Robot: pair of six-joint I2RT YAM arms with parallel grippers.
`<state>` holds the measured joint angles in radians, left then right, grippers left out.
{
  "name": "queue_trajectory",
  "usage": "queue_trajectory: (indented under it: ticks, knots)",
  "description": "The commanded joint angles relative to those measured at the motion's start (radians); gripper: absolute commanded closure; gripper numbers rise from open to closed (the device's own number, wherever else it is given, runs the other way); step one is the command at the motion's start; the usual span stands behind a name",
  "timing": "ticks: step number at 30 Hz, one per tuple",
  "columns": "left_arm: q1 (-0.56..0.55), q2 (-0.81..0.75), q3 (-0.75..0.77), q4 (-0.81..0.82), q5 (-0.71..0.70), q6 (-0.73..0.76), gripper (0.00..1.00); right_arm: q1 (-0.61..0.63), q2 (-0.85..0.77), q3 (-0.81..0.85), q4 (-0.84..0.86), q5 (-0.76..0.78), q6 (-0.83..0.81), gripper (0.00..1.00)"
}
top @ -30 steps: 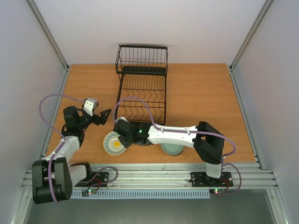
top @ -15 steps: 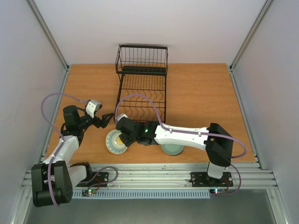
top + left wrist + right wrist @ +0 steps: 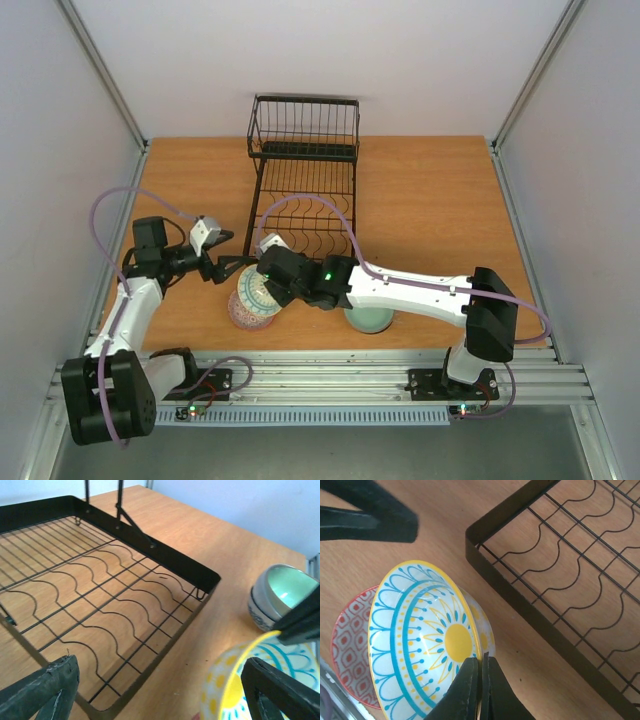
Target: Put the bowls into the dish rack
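Blue-and-yellow bowl (image 3: 427,645) pinched by right end effector (image 3: 481,659) beside dish rack (image 3: 530,607)

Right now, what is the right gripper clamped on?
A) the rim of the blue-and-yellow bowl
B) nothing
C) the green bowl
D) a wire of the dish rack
A: in the right wrist view the right gripper is shut on the rim of the blue-and-yellow bowl, which is tilted, with the red patterned bowl partly hidden behind it.
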<state>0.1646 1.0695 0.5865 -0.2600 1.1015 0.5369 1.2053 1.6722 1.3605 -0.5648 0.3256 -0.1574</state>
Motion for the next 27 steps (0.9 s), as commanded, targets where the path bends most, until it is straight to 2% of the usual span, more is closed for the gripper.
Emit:
queue_trajectory:
  ticks: [1,2,4,6,16,25,26,27]
  knots:
    - [0.009,-0.021,0.043,-0.186,0.118,0.161,0.12,-0.007,-0.047,0.003,-0.004,0.075,-0.022,0.99]
    - [0.008,-0.022,0.043,-0.198,0.123,0.174,0.15,-0.008,-0.049,0.003,-0.004,0.082,-0.023,0.99]
    - [0.007,-0.02,0.039,-0.206,0.123,0.195,0.28,-0.009,-0.049,0.005,-0.004,0.094,-0.028,0.99]
    - [0.007,-0.015,0.03,-0.196,0.114,0.199,0.35,-0.01,-0.047,0.012,-0.003,0.098,-0.037,0.99]
    - [-0.041,0.038,0.016,-0.146,0.041,0.168,0.46,-0.01,-0.056,0.07,-0.016,0.106,-0.076,0.99]
    - [-0.11,0.089,0.009,-0.069,-0.058,0.09,0.47,-0.01,-0.059,0.087,-0.017,0.105,-0.089,0.99]
    - [-0.114,0.097,0.011,-0.068,-0.066,0.088,0.51,-0.01,-0.06,0.088,-0.015,0.107,-0.09,0.99]
    - [-0.118,0.104,0.013,-0.068,-0.074,0.087,0.61,-0.01,-0.058,0.09,-0.014,0.108,-0.092,0.99]
